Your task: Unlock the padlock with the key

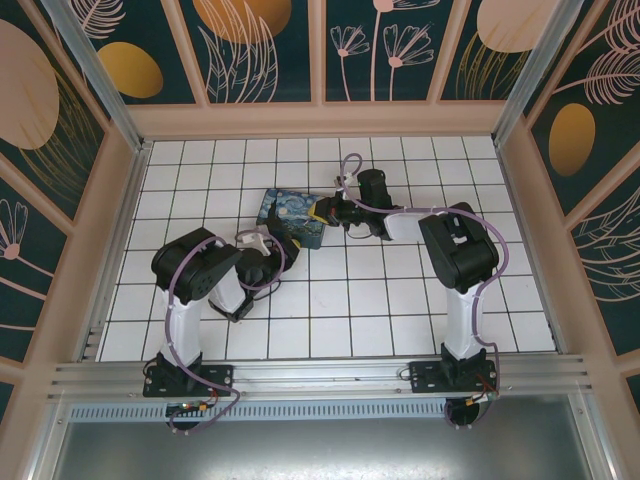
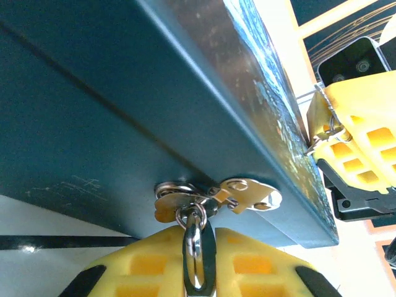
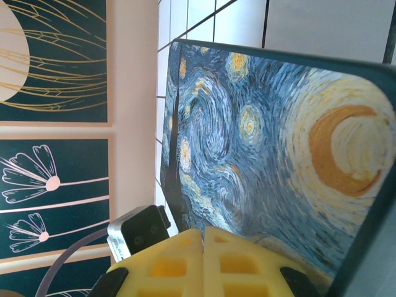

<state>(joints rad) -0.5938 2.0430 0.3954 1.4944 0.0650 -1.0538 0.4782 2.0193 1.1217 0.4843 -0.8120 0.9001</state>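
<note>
Left fingers (image 2: 145,263): we see them closing on the padlock (image 2: 193,238), which hangs at the latch (image 2: 247,195) of the painted box (image 2: 124,111).
Right fingers (image 2: 365,142): closed, gripping the key (image 2: 324,129) just beside the box's corner.
Box: on the tiled surface (image 1: 340,300).

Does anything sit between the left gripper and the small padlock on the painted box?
Nothing visible does. The left gripper has its yellow jaws closing on the small padlock with a thin metal shackle, hanging from the silvery latch on the blue painted box.
</note>
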